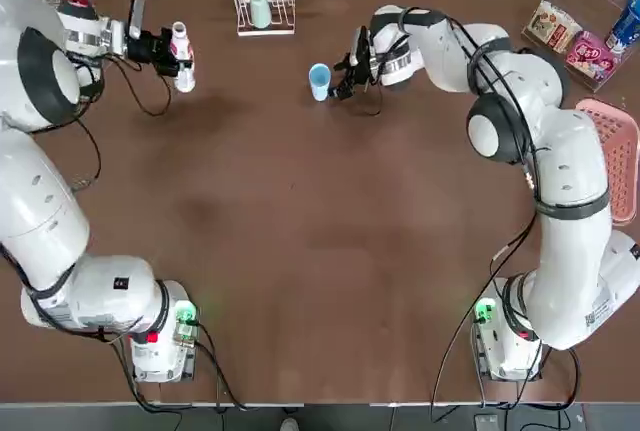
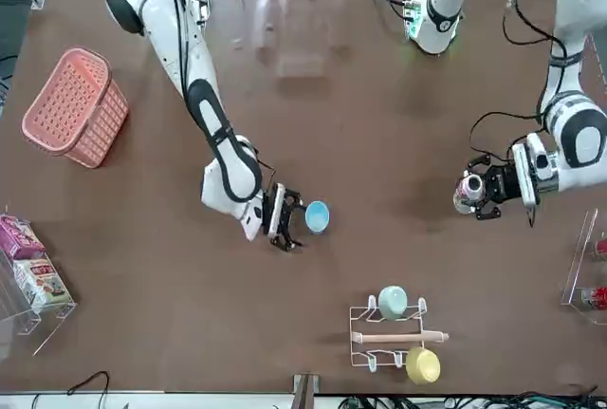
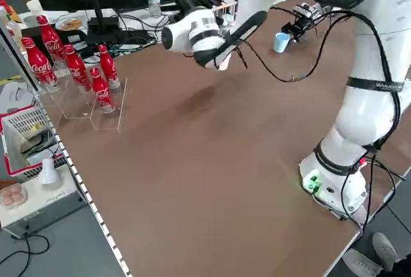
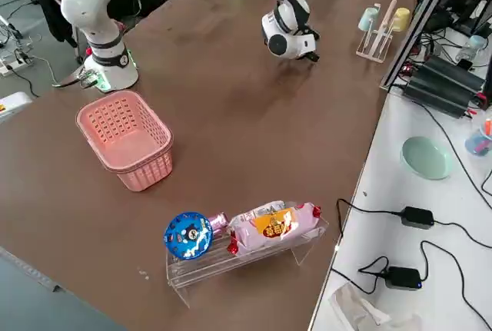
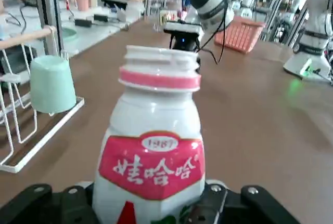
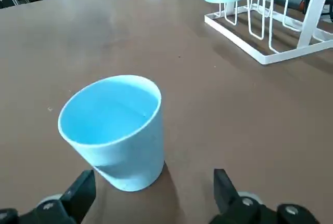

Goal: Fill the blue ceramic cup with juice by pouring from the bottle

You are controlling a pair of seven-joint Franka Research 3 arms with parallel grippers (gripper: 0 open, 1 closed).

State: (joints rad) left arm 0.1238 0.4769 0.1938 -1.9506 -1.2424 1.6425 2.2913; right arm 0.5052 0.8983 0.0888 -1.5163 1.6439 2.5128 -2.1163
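- bottle (image 5: 153, 151): red label, white oval reading "1987" above three large white Chinese characters, 娃哈哈.
- red cola bottles (image 3: 76, 65), in clear stand, left side view: white script logo, too small to read for certain.
- Snack packets (image 4: 273, 226): print illegible.
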